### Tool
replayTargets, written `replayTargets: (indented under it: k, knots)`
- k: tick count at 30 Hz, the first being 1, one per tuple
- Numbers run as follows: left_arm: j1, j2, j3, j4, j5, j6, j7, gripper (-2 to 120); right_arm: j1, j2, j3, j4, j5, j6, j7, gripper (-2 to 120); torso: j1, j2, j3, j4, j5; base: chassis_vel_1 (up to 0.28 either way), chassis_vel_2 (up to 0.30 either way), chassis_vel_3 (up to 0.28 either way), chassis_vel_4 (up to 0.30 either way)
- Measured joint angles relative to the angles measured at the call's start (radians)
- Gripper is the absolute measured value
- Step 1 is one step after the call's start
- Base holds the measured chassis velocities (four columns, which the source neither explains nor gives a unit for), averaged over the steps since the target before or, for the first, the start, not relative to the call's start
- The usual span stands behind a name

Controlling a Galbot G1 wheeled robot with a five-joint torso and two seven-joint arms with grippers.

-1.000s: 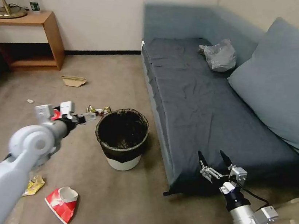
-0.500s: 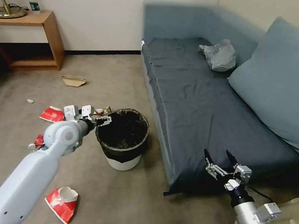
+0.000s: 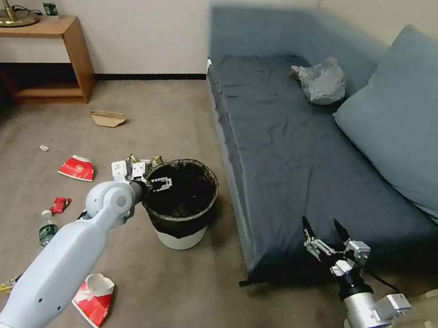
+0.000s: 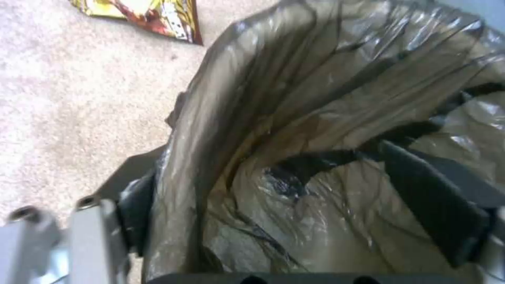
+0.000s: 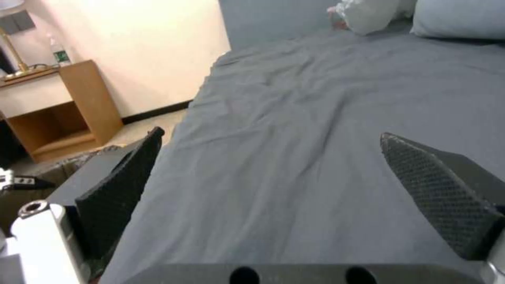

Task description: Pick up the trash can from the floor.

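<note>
Straddling the 9 o'clock rim of the trash can (image 3: 181,207), which stands on open floor (image 3: 158,296) beside the sofa (image 3: 284,156), the left gripper (image 3: 160,183) stays spread while the right gripper (image 3: 323,232) hangs spread over the sofa's edge.

Clutter around a grey sofa and a side table.
Sofa (image 3: 286,140) carries a big cushion (image 3: 418,125) and a crumpled plastic bag (image 3: 322,81). Wooden side table (image 3: 45,55) holds a lamp base (image 3: 10,15) and bottle (image 3: 49,4). Scattered: two crushed red cups (image 3: 77,168) (image 3: 93,298), brown paper piece (image 3: 107,118), snack wrapper (image 4: 147,15), small bottle (image 3: 47,227).
</note>
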Motion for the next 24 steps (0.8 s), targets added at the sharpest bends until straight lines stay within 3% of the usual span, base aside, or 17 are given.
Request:
replayTargets:
  k: [5,7,15,17,19,22,24]
  knots:
    - [-0.006,-0.008,0.005,0.017,0.004,-0.001,0.0,74,0.0,0.001,0.005,-0.001,0.001,0.0,0.0,100,0.0,0.0,0.0,0.0001,0.0002,0.0,0.0,0.0,0.0]
    - [-0.007,-0.009,0.007,0.021,0.004,-0.002,0.0,62,0.001,0.001,0.009,-0.002,0.002,0.001,0.0,100,0.0,0.0,0.0,0.0001,0.0001,0.0,0.0,0.0,0.0]
    - [-0.005,-0.011,0.005,0.022,0.005,-0.004,0.002,36,0.001,0.0,0.011,-0.003,0.002,0.002,0.0,100,0.0,0.0,0.0,0.0,0.0001,0.0,0.0,0.0,0.0]
    - [-0.004,-0.011,0.004,0.022,0.005,-0.004,0.002,25,0.0,0.001,0.01,-0.003,0.002,0.002,0.001,100,0.0,0.0,0.0,0.0,0.0,0.0,0.0,0.0,0.0]
    - [-0.004,-0.011,0.004,0.022,0.005,-0.004,0.002,23,-0.001,0.001,0.01,-0.003,0.003,0.002,0.001,100,0.0,0.0,0.0,0.0,0.0,0.0,0.0,0.0,0.0]
    - [-0.003,-0.01,0.002,0.022,0.005,-0.004,0.003,8,-0.002,0.0,0.011,-0.002,0.003,0.003,0.001,100,0.0,0.0,0.0,0.0,0.0,0.0,0.0,0.0,0.0]
    - [-0.001,-0.009,0.001,0.022,0.005,-0.004,0.004,6,-0.003,0.0,0.011,-0.002,0.003,0.004,0.001,100,0.0,0.0,0.0,-0.0001,0.0,0.0,0.0,0.0,0.0]
